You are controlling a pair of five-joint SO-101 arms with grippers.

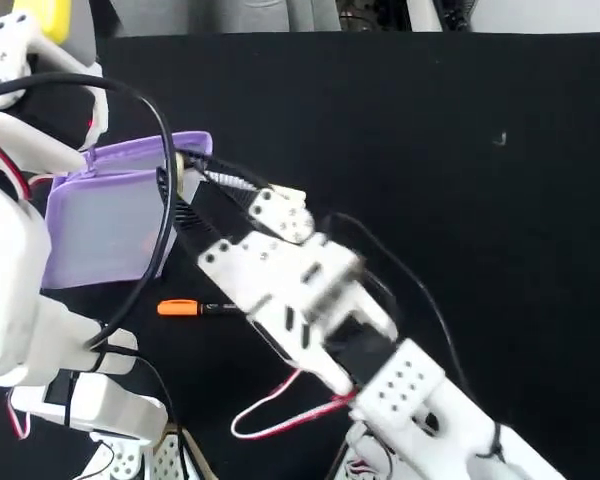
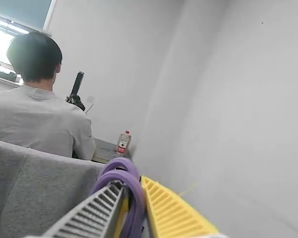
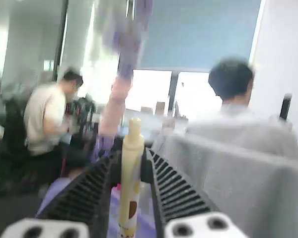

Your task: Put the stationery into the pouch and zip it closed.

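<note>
Lower left, the orange marker (image 1: 180, 308) is lying on the table (image 1: 460, 150), awaiting its turn. My right fingers (image 3: 156, 173) are clenching a cream pen (image 3: 130, 168), aiming it at the purple pouch (image 1: 110, 225) at upper left, whose strap loop my left fingers (image 2: 151, 196) are pinching (propping the mouth open, I judge).

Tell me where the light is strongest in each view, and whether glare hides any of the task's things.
High view: even light; the black table is dark, yet the purple pouch and orange marker show clearly. Left wrist view: a bright window glares far off, clear of the left hand. Right wrist view: washed-out windows backlight the pen in the right hand; nothing is hidden.
</note>
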